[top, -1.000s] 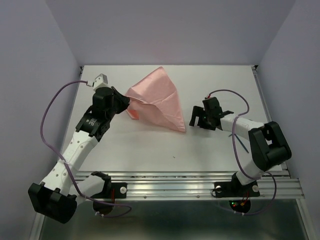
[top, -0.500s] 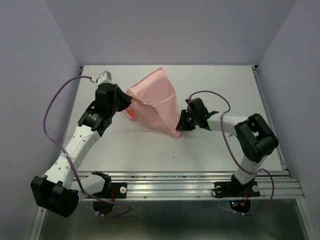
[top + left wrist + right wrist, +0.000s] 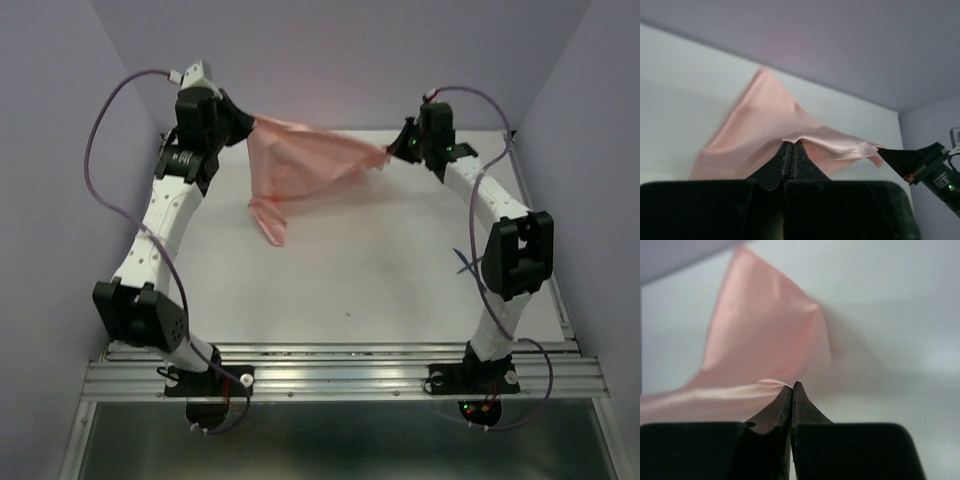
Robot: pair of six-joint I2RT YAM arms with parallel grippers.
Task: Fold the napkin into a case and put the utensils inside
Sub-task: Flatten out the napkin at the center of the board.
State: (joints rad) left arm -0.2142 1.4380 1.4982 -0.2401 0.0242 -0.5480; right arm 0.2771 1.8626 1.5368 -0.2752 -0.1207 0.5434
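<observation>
Top external view: my left claw (image 3: 247, 124) and right claw (image 3: 391, 155) each pinch a napkin (image 3: 300, 165) corner. It stretches between them, long axis from claw to claw, sagging below both.

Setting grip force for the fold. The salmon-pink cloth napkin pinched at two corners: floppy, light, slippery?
Likely very floppy: the salmon-pink cloth napkin sags between the left gripper and right gripper, with a loose tail hanging toward the white table. Probably light: thin fingertip pinches at two corners carry it. Possibly slippery: its edge looks glossy in the left wrist view.
</observation>
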